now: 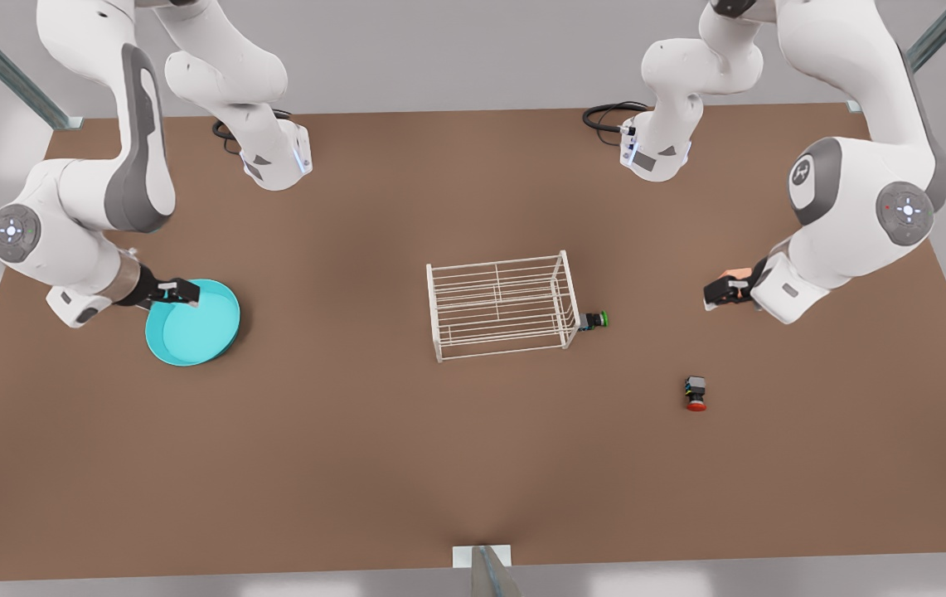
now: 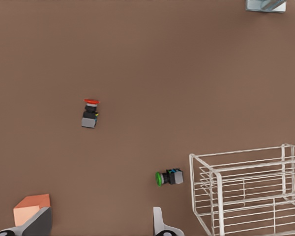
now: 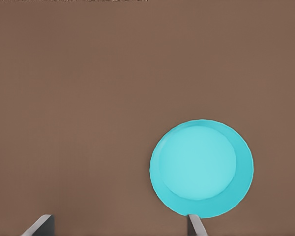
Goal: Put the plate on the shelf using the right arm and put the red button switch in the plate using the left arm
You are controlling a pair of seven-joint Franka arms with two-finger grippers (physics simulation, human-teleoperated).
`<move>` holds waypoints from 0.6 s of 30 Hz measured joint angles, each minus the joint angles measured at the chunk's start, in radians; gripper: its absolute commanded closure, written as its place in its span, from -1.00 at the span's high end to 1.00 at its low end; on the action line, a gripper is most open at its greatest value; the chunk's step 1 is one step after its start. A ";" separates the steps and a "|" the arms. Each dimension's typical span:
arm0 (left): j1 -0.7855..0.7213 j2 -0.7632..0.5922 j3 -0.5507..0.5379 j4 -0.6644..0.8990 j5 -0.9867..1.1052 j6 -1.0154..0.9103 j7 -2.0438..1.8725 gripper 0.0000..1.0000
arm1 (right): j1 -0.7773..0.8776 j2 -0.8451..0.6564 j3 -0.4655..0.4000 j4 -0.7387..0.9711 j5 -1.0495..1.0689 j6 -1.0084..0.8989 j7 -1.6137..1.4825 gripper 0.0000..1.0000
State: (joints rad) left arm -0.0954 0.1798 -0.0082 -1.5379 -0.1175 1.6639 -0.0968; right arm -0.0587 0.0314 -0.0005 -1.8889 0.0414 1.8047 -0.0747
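Two arms are seen over the brown counter (image 1: pixel 406 448), and the plate (image 1: pixel 195 325) is the thing to be dealt with first. It lies flat on the counter at the front view's left, well apart from the shelf (image 1: pixel 502 305), which stands empty near the middle. The right hand (image 1: pixel 181 292) is poised just at the plate's rim, on the side facing its arm; its fingers (image 3: pixel 196 225) are spread wide, and nothing is held. In the right wrist view one fingertip is seen at the rim's edge while the other is out over bare counter.

For a sound pickup, the hand should be brought so that the raised rim is taken between the two fingers, one inside the dish and one outside, before any closing is attempted. A glossy, shallow rim is likely to slip, so a deep bite and a level lift are advised. The plate is nearly as wide as the rack top, so it should be centred when set down.

The left hand (image 1: pixel 721 292) waits at the front view's right, spread open, beside an orange cube (image 2: pixel 32 208). The red button switch (image 1: pixel 696 393) lies on its side, near that hand, untouched; the green-capped switch (image 1: pixel 595 320) rests just beside the shelf.
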 measured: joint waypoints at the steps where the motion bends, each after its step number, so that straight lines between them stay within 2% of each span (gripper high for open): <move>1: 0.003 0.001 -0.001 -0.001 0.000 0.007 0.000 1.00 | -0.010 0.000 0.000 -0.005 0.001 0.009 -0.007 1.00; 5: 0.004 0.006 -0.003 -0.007 0.001 0.019 -0.001 1.00 | -0.073 0.068 -0.003 -0.010 0.044 0.053 -0.057 1.00; 8: 0.001 -0.003 -0.004 -0.050 0.001 0.006 -0.003 1.00 | -0.187 0.117 -0.003 -0.009 0.072 0.094 -0.121 1.00; 11: 0.005 0.068 -0.002 -0.061 0.002 0.042 -0.002 1.00 | -0.254 0.185 -0.003 -0.007 0.082 0.149 -0.202 1.00; 15: 0.003 0.088 0.002 -0.049 0.053 0.103 0.002 1.00 | -0.274 0.257 -0.001 -0.019 0.048 0.212 -0.307 1.00; 18: 0.015 0.067 0.009 0.008 0.081 0.068 0.008 1.00 | -0.330 0.324 0.019 -0.022 0.033 0.252 -0.384 1.00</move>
State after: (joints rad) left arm -0.0805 0.2467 0.0009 -1.5296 -0.0363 1.7320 -0.0885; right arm -0.3884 0.3557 0.0186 -1.9113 0.0748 2.0570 -0.4585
